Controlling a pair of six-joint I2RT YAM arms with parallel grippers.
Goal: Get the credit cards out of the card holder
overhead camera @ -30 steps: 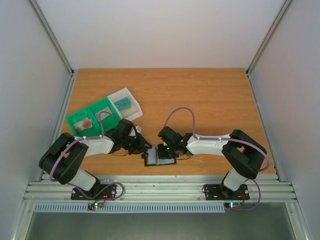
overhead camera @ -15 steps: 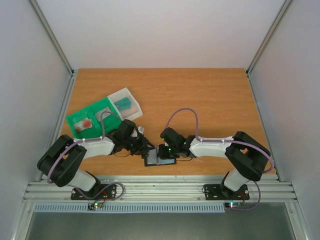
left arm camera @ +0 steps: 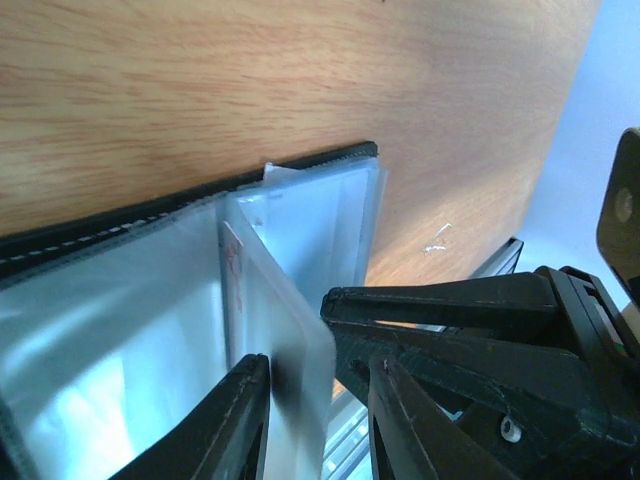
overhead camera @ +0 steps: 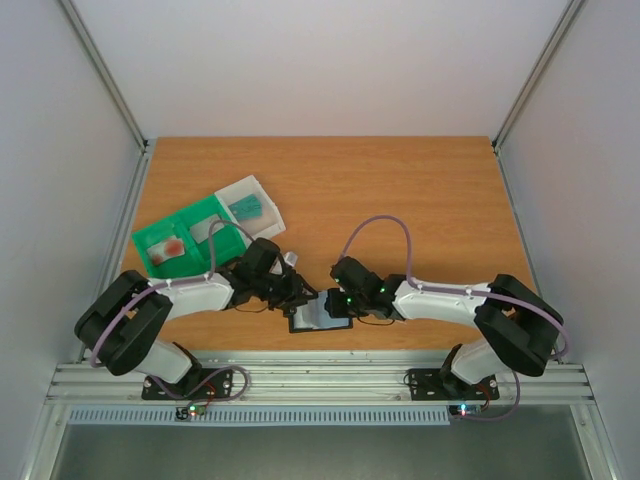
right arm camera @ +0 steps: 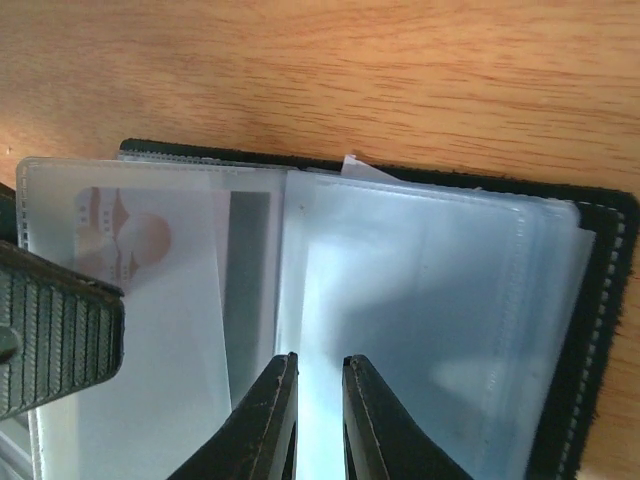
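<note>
card holder (overhead camera: 320,314) lies open at the near edge of the table (overhead camera: 400,200), between the two arms, both grippers right down on it
left gripper (left arm camera: 318,365) has its jaws a little apart round one upright clear sleeve (left arm camera: 270,290); right gripper (right arm camera: 319,360) has its jaws barely parted over the spine, nothing clamped that i can see. a pale pink-printed card (right arm camera: 125,240) sits sleeved on the left gripper's side, a grey card (right arm camera: 250,270) beside it. my read: light, stiff, slick cards in floppy, shiny plastic that will buckle and slip, so pin the black cover and pinch a card's edge at the sleeve mouth.
</note>
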